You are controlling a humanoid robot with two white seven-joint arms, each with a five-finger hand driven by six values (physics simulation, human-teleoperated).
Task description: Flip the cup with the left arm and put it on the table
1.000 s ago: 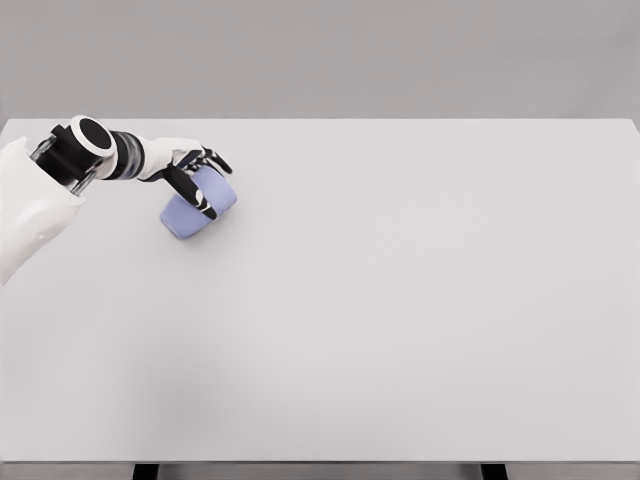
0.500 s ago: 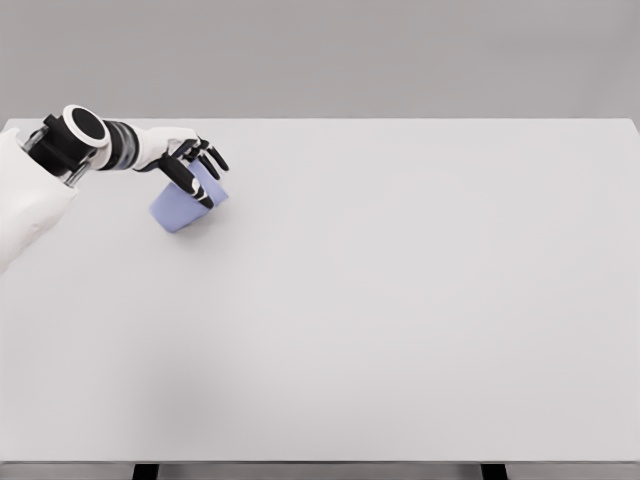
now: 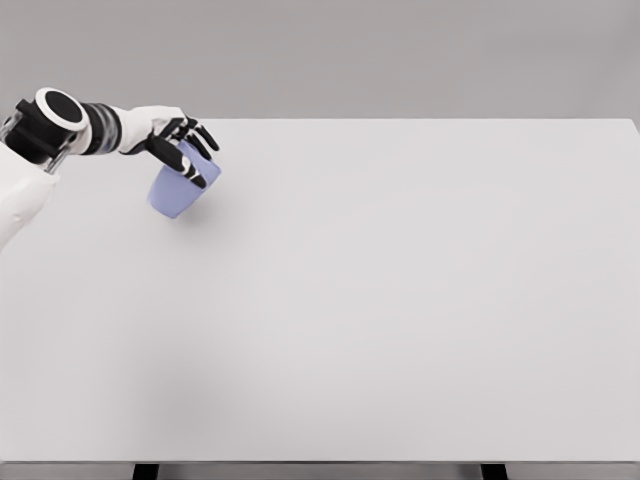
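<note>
Cup (image 3: 177, 192), lavender, hangs tilted at the far left of the worktop (image 3: 400, 300), gripped around its upper part by the left hand (image 3: 178, 152), whose dark fingers (image 3: 192, 170) wrap over its side. I judge the flip to be under way: the narrower end points down and to the left. Next the wrist must finish turning the cup upright, then lower it to the surface. Compared with half a second ago, hand and cup sit higher and further left, the cup nearer upright.

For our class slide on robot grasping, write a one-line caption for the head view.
The left hand grips a tilted lavender cup over the far-left corner of a white table.
</note>
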